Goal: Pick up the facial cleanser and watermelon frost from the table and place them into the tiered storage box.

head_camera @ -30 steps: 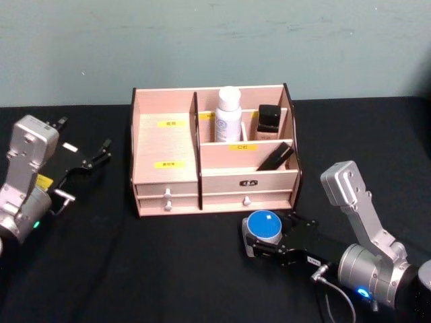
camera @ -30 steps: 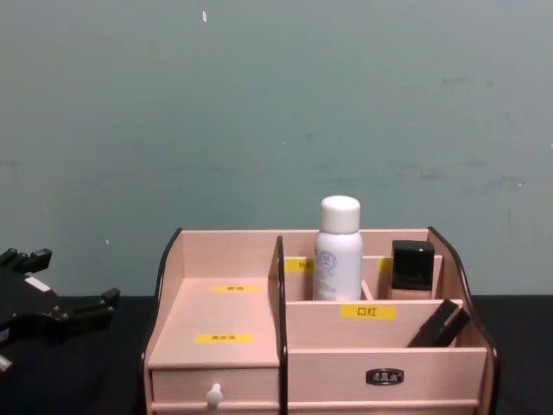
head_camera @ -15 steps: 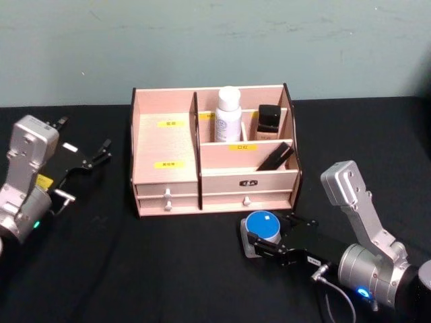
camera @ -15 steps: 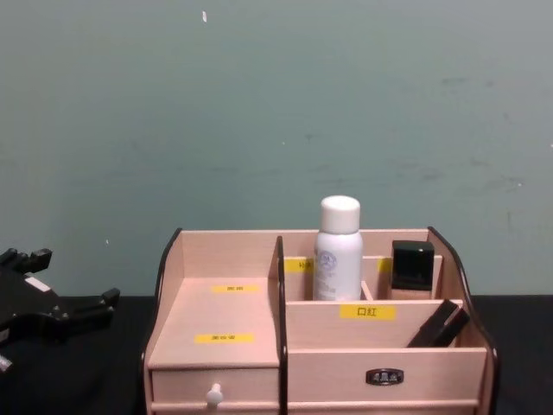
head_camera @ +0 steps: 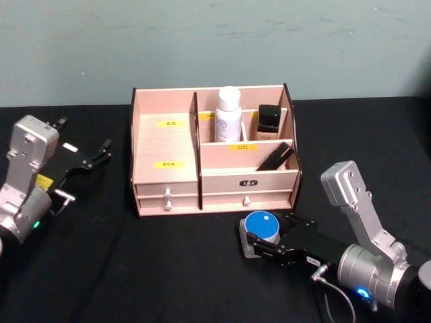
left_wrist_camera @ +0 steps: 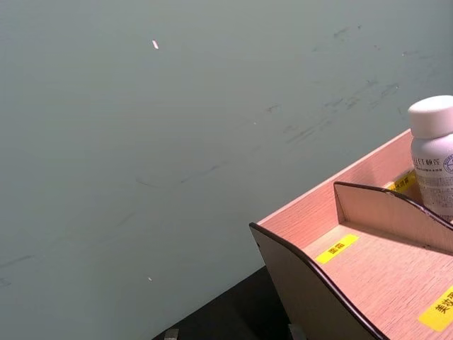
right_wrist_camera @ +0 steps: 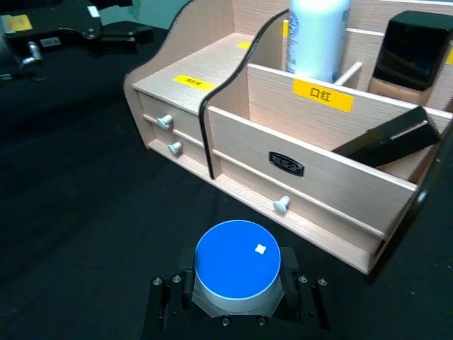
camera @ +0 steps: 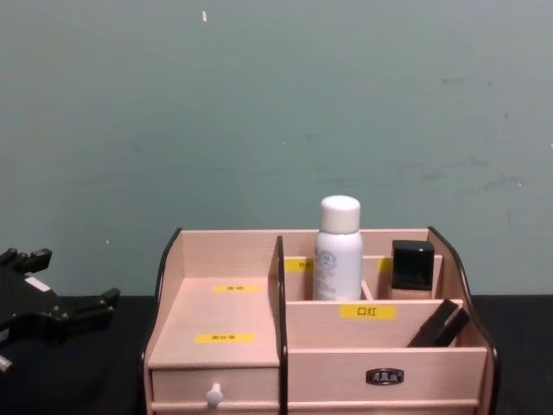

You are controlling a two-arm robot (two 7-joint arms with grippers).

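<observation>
**Head view:** the right claw [head_camera: 268,235] sits lower right of frame, closed on the blue-lidded jar [head_camera: 262,226]. This is prob. the watermelon frost, but no label is readable. The jar is low, at or near the black surface [head_camera: 168,269]. It is just in front of the tiered storage box [head_camera: 165,145] at frame centre, below the box's right-hand drawers. The back right cells hold a white bottle [head_camera: 228,114] and a black-capped beige bottle. The front right cell holds a slanted black item [head_camera: 275,159]. The left claw [head_camera: 91,156] is parked at the left edge, well apart from the box; it is open.

**Left wrist view:** it takes in the box's dark-edged side wall [left_wrist_camera: 311,283] and its bare tier w/ yellow labels. The white bottle stands past the divider.

**Right wrist view:** the jar [right_wrist_camera: 237,262] sits squarely btwn the claw's two black fingers [right_wrist_camera: 166,304], lid up, held at its grey base. The box front w/ a drawer knob [right_wrist_camera: 281,205] is just beyond it.

**Chest view:** the box [camera: 225,311] is lower centre and the left claw [camera: 78,311] lower left.

**Step in hand (judged):** lift and carry.
- Raise the jar straight up first, high enough to clear the front wall and knobs.
- Keep the lid level and the grip firm, since the angular base could slip.
- The bare tier at frame left looks roomiest; the front right cell is cramped.
- Lower the jar in before letting go.
</observation>
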